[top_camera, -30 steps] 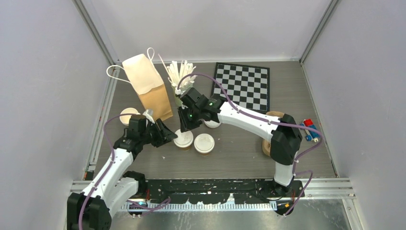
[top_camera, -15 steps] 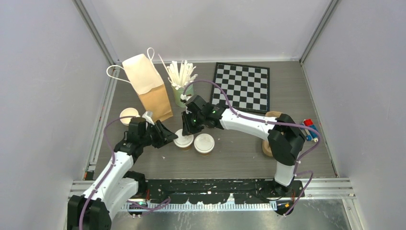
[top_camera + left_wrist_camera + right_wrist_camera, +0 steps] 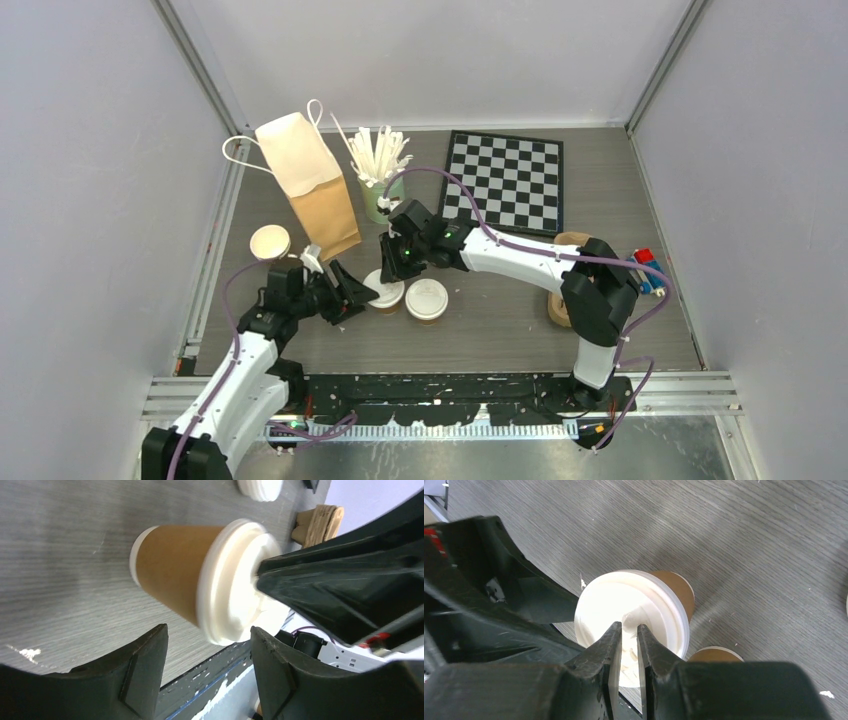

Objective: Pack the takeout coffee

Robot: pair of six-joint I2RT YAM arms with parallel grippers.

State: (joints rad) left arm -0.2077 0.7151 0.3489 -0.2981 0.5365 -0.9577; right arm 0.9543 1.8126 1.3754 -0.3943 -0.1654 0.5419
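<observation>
Two lidded tan coffee cups stand side by side mid-table: one (image 3: pixel 383 292) on the left, the other (image 3: pixel 427 299) on the right. My right gripper (image 3: pixel 392 272) comes down from above onto the left cup's white lid (image 3: pixel 644 605). Its jaws are nearly together with the tips (image 3: pixel 629 627) resting on the lid's top. My left gripper (image 3: pixel 360 294) stands open just left of that cup. In the left wrist view the cup (image 3: pixel 175 575) lies ahead of the fingers (image 3: pixel 142 670), not between them. A third tan cup (image 3: pixel 270 242) stands open and lidless at the far left.
A brown paper bag (image 3: pixel 305 180) with white handles stands at the back left, a green can of white sticks (image 3: pixel 381 165) beside it. A checkerboard mat (image 3: pixel 505 180) lies at the back. The pulp tray (image 3: pixel 560 290) sits behind my right arm. Toy blocks (image 3: pixel 648 270) lie at the right.
My left gripper opened wider and moved a little toward the near side. My right gripper came down onto the left cup's lid and stays there.
</observation>
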